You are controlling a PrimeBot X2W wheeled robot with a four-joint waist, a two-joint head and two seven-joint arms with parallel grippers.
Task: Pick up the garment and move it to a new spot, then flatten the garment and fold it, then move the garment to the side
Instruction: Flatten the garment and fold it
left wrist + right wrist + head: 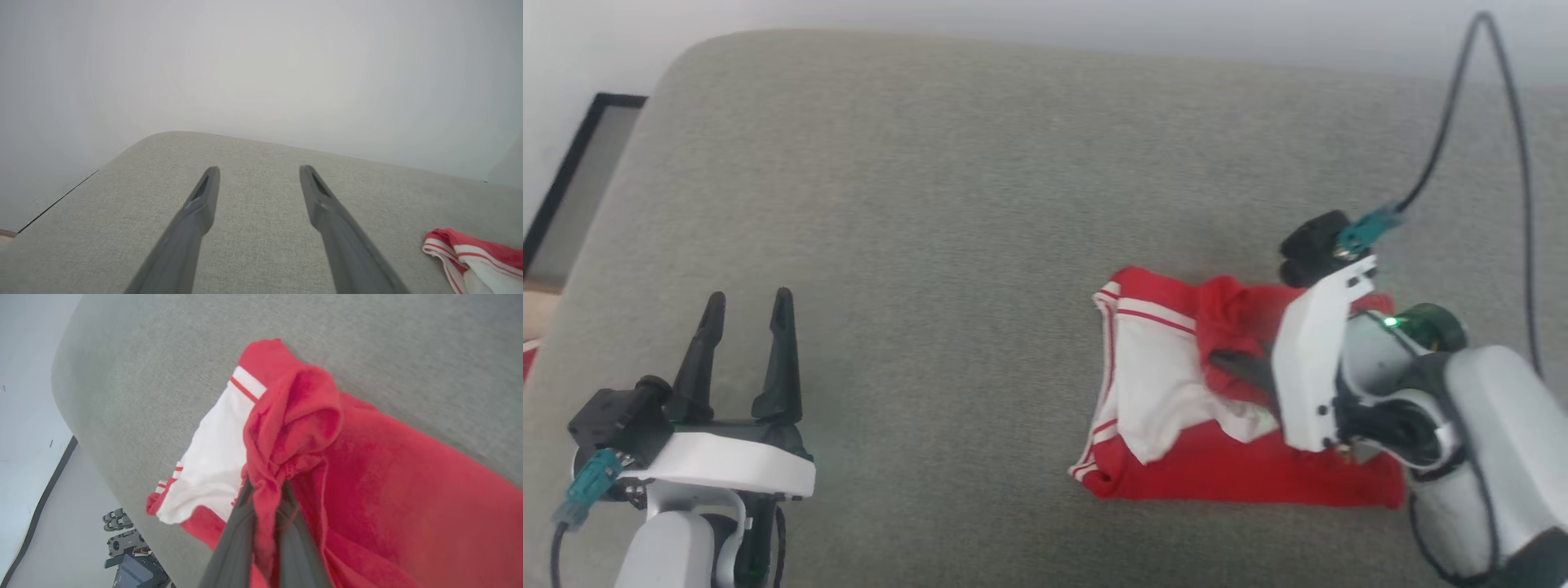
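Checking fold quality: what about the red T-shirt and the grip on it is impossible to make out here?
- Head view: the right gripper and its white mount cover part of the T-shirt.
- Right wrist view: bunched red fabric hides the fingertips; the frame's edge cuts the shirt.
- Left wrist view: the frame corner crops the T-shirt.

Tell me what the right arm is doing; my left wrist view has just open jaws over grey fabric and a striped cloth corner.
Observer: The right jaws are shut on a bunched fold of the bright red thin-fabric T-shirt with white sleeves.
Operator: Is the shirt lifted?
Observer: Mostly not; it lies rumpled on the grey upholstered cushion, only the pinched fold raised.
Operator: Left arm near it?
Observer: No; the left jaws stand open, well apart, at the cushion's near left.
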